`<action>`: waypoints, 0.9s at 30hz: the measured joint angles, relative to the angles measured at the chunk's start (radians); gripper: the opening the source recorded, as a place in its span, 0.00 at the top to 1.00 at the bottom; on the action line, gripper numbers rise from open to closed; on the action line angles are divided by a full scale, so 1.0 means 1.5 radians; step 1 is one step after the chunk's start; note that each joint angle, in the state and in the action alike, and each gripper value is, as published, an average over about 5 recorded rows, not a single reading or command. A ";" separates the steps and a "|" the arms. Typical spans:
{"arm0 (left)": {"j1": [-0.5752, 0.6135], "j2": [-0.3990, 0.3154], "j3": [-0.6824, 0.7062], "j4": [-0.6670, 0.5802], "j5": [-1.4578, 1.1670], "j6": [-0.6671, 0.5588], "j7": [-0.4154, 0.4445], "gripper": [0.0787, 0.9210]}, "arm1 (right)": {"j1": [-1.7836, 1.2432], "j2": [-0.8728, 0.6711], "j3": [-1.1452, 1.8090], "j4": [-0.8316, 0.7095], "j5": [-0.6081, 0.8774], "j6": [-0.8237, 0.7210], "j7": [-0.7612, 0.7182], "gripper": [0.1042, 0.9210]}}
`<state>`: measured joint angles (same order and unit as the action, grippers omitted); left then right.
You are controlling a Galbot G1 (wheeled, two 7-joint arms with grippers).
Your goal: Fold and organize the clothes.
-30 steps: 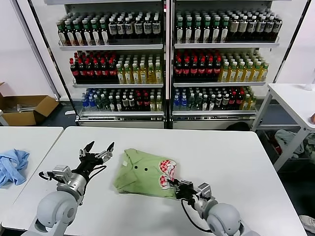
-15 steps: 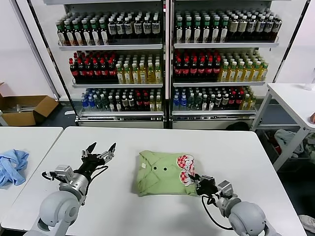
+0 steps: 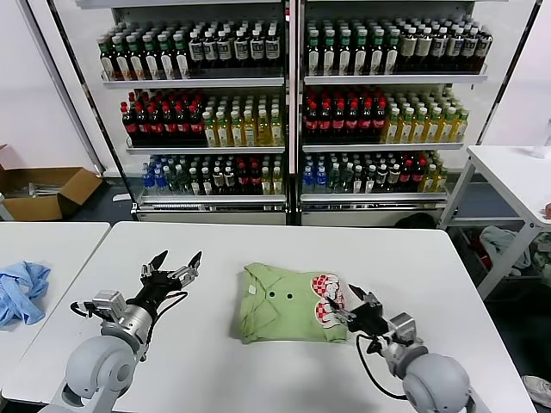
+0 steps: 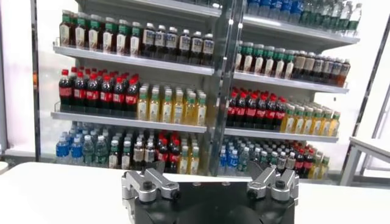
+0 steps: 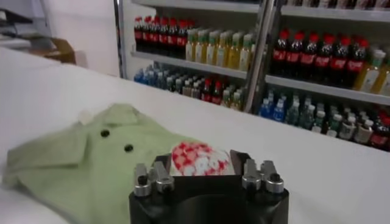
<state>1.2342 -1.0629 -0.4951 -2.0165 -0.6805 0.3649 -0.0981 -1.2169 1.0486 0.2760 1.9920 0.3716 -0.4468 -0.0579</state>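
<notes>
A folded light green polo shirt (image 3: 288, 304) lay at the middle of the white table (image 3: 430, 258). It looked soft, light and floppy, best pinched at a folded edge. The right gripper (image 3: 355, 309) sat just beside its right edge, fingers apart; the left gripper (image 3: 173, 268) hovered open, well left. The red-and-white chest print (image 3: 327, 299) was unreadable.

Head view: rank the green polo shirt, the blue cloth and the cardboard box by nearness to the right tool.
1. Green polo shirt, just left of the right tool.
2. Blue cloth, on the far-left side table.
3. Cardboard box, on the floor beyond it.
</notes>
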 measured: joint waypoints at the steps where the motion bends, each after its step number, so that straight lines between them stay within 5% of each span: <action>1: 0.002 -0.001 0.000 -0.001 0.000 0.000 0.000 0.12 | 0.009 0.009 -0.009 -0.008 0.000 0.004 0.003 0.21; 13: 0.018 -0.007 -0.011 -0.008 -0.001 -0.002 0.000 0.12 | 0.082 0.067 -0.083 -0.117 0.007 -0.018 0.023 0.12; 27: 0.009 -0.010 0.001 -0.001 -0.004 -0.003 0.000 0.12 | 0.138 0.087 -0.124 -0.089 0.051 -0.030 0.031 0.12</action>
<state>1.2476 -1.0785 -0.4934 -2.0184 -0.6869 0.3609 -0.0988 -1.0102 1.1793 0.0898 1.8583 0.4480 -0.4911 -0.0114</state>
